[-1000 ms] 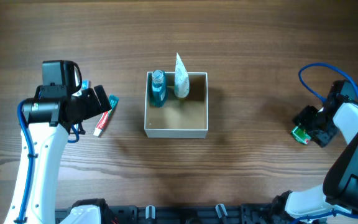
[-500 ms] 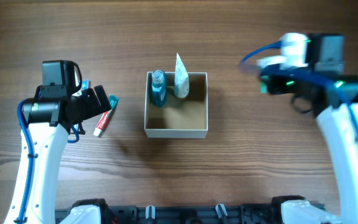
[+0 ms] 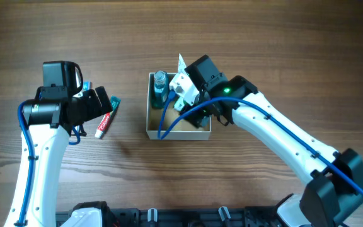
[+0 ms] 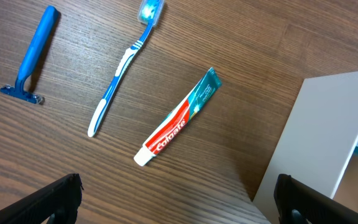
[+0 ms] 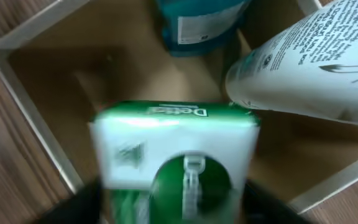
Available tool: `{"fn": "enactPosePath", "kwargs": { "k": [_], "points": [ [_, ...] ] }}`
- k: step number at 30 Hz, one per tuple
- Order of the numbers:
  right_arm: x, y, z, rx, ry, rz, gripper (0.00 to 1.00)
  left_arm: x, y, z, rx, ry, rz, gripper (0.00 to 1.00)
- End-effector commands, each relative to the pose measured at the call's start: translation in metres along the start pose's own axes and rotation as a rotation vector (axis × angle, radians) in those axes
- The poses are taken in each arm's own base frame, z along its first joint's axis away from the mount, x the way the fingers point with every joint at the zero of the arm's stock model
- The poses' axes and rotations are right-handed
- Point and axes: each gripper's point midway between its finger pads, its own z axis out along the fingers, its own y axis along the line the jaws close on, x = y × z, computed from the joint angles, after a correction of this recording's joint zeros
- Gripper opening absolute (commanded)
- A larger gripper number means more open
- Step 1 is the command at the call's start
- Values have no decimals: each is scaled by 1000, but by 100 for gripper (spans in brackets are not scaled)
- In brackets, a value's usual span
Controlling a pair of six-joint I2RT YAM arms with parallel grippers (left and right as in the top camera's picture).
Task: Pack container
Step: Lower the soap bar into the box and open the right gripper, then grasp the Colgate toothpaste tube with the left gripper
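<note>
The container is a square white-walled box with tan cardboard inside, mid-table; it also shows in the right wrist view and its outer wall in the left wrist view. In it stand a teal bottle and a white tube. My right gripper hangs over the box, letting go of a green and white packet. My left gripper is open and empty above the wood, left of the box. A toothpaste tube, a blue toothbrush and a blue razor lie on the table.
The right arm reaches diagonally from the lower right across the table to the box. The toothpaste tube lies just beside the left gripper in the overhead view.
The right arm has swung from the far right of the table to over the box, carrying the green packet. The left arm has not moved.
</note>
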Motion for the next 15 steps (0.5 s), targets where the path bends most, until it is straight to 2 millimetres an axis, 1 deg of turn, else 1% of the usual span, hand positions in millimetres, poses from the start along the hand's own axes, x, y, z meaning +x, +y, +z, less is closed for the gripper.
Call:
{"fn": "enactPosePath", "kwargs": {
  "k": [1,2,3,4,5,6,7,8,9,10,11,12,14,15],
  "points": [
    [-7,-3,-10,30,-32,30,100,-7,2,-5,-10,-26,-16,100],
    [-10,-6,-18,50,-53,58,100,-7,2,-5,-10,-26,-16,100],
    [-15,-9,-31,73,-84,90,100,-7,2,-5,-10,-26,-16,100],
    [-19,-14,-49,115,-129,137,100,-7,2,-5,-10,-26,-16,100],
    [-20,-19,-61,145,-154,164,100,-7,2,-5,-10,-26,-16,100],
    [-17,-36,-87,235,-202,255,100,-7,2,-5,-10,-26,-15,100],
    [-8,-61,-119,345,-261,392,100,-8,2,-5,-10,-28,-15,100],
    [2,-80,-138,403,-301,503,100,-8,2,-4,-10,-27,-14,100],
    [15,-100,-153,436,-336,622,100,-7,2,-1,-14,-18,-10,100],
    [34,-124,-162,468,-357,785,100,-4,3,5,-21,5,11,100],
    [46,-137,-165,480,-357,866,100,-1,4,13,-32,32,18,100],
    [66,-154,-163,491,-337,965,100,4,5,25,-49,77,21,100],
    [95,-172,-156,513,-274,1073,100,14,7,52,-75,170,57,100],
    [100,-175,-150,504,-254,1087,100,20,9,66,-87,220,89,100]
  ]
}}
